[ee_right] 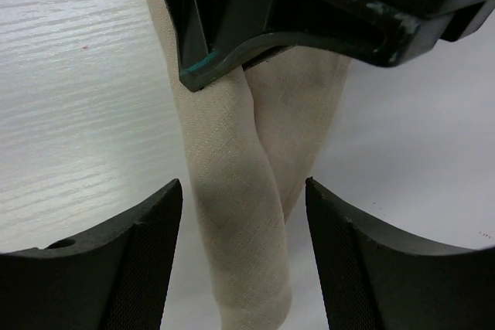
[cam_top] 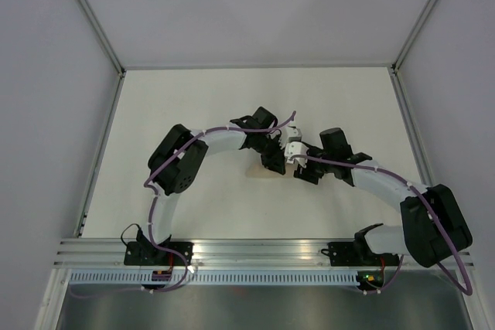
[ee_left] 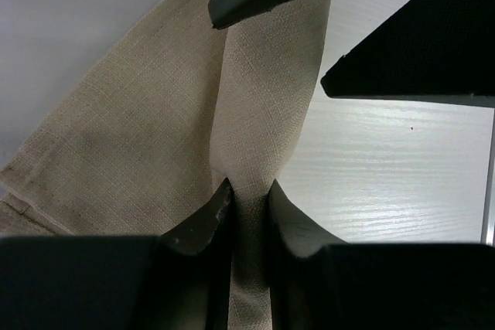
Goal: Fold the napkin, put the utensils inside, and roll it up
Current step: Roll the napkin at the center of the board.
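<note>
A white, faintly wood-grained table point(cam_top: 193, 106) sits in a booth of pale grey wall panels point(cam_top: 46, 113) held in aluminium framing. A slotted metal rail point(cam_top: 255, 249) runs along the near edge, where both arm bases are bolted. Near the middle of the table the left gripper point(ee_left: 249, 185) has its dark fingers point(ee_left: 207, 226) nearly together, pinching a narrow gathered fold of the napkin point(ee_left: 147, 129), a beige plain-woven cloth. From that pinch the fabric runs away as a long roll and fans out to one side, a hemmed edge lying flat on the table. The right gripper point(ee_right: 243, 191) faces it with jaws spread wide, one on each side of the rolled part. There is a gap on both sides and it grips nothing. In the right wrist view the left gripper's black body, edged in teal with a red board showing, hides the upper stretch of the cloth. From above, the two wrists crowd over the napkin so that only a small tan patch shows beside them. Purple cables point(cam_top: 155, 168) trail along both white arms.
</note>
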`<state>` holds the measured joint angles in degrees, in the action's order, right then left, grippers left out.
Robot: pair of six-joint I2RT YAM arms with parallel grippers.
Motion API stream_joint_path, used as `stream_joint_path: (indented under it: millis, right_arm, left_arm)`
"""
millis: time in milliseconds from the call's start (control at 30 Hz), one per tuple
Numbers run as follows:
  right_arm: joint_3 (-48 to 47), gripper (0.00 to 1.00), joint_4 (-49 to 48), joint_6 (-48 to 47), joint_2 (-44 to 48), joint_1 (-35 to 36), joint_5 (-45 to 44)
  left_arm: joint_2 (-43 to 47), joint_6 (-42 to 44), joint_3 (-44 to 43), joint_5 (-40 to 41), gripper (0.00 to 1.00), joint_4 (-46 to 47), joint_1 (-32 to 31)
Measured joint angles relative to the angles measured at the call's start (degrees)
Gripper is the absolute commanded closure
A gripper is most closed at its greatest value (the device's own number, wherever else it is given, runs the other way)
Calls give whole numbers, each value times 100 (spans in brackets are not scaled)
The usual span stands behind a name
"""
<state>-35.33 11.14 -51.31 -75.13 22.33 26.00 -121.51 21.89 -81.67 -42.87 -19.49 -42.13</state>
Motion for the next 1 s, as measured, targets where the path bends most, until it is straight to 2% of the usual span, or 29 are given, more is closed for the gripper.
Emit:
stream_joint_path:
  millis: [233,533,633,767,1000]
  right_arm:
    - [22,35,-131,-59,-70,210,-157]
    - [85,58,-142,-160,-284,380,-341]
    - [85,73,-173,-197,-308,380,-363]
    - [85,83,-197,-229,-315,380,-385]
    - [46,88,-190,-269,-378,380,-385]
  left_arm:
    - [-92,-61,-146,-85,74,-181,0]
    - [-164,-90,-273,-92,70,-321,0]
    - [-168,-131,-282,-74,64,-323,0]
    - [-166,-247,-282,-48,60,-289,2]
    - [81,-525,52,234,55,68,59]
